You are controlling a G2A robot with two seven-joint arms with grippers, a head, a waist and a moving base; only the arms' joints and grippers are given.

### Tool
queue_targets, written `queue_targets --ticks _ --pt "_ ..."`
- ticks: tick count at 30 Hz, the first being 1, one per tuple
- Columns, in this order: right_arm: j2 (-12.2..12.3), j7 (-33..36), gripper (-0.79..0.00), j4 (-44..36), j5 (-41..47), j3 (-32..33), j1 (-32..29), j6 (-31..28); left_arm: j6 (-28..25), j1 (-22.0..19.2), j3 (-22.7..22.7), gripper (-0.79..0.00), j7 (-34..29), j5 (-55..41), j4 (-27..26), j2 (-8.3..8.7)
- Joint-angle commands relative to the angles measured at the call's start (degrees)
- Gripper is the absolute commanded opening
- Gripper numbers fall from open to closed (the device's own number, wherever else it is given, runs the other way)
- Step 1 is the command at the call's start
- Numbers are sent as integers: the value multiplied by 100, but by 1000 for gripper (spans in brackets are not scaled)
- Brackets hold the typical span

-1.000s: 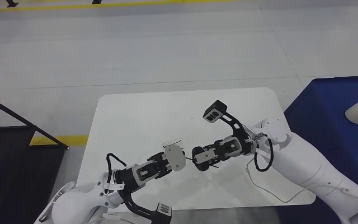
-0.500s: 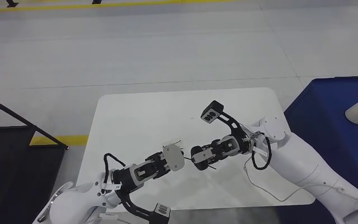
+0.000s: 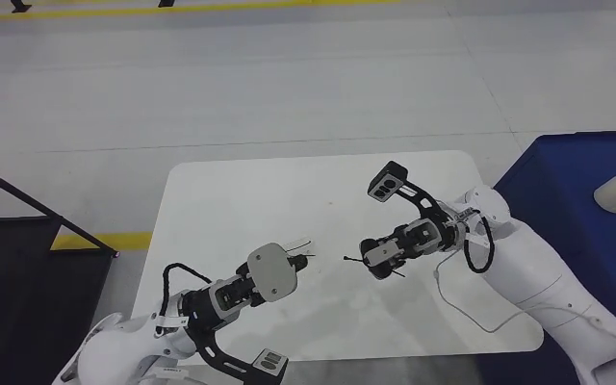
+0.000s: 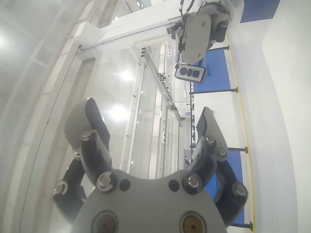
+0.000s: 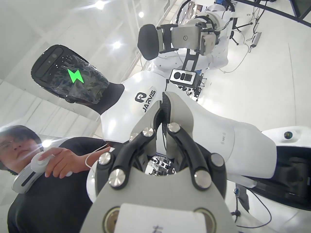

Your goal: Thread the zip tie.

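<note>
Above the near half of the white table [image 3: 241, 202], found the two pincers facing each other, well apart. Saw the right pincer [image 3: 371, 260] clamped on the black zip tie [image 3: 352, 260], with its fingers [image 5: 179, 110] pressed together. Noted one thin end of the tie poking left toward the other arm and the other end trailing out to the near right. Saw the left pincer [image 3: 298, 258] at the near left, fingers [image 4: 93, 117] spread wide. Noted wide room from both pincers to the far edge and to the left edge of the table. Noted less room at the near edge, with the left arm in over the near left corner and the right arm over the right edge. Spotted a thin white cable [image 3: 491, 331] looping on the table by the right arm. Marked a blue surface [image 3: 558, 183] close off the right edge, a black panel [image 3: 38, 289] off the near left corner, and a yellow floor stripe [image 3: 96, 241] beside it.
</note>
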Motion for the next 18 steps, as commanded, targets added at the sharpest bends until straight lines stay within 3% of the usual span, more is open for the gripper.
queue_targets --ticks 1,6,13,18 --pt "6 -137 -785 -34 -236 37 26 -102 0 0 0 0 0 -1 0 0" --pt "210 -1674 -785 -517 -2804 690 -90 -694 0 0 0 0 0 -1 0 0" --pt "556 -2443 -785 -1990 -4822 1833 -1129 -1043 0 0 0 0 0 -1 0 0" --pt "662 -2628 -785 -2712 -5147 2270 -1861 -1252 0 0 0 0 0 -1 0 0"
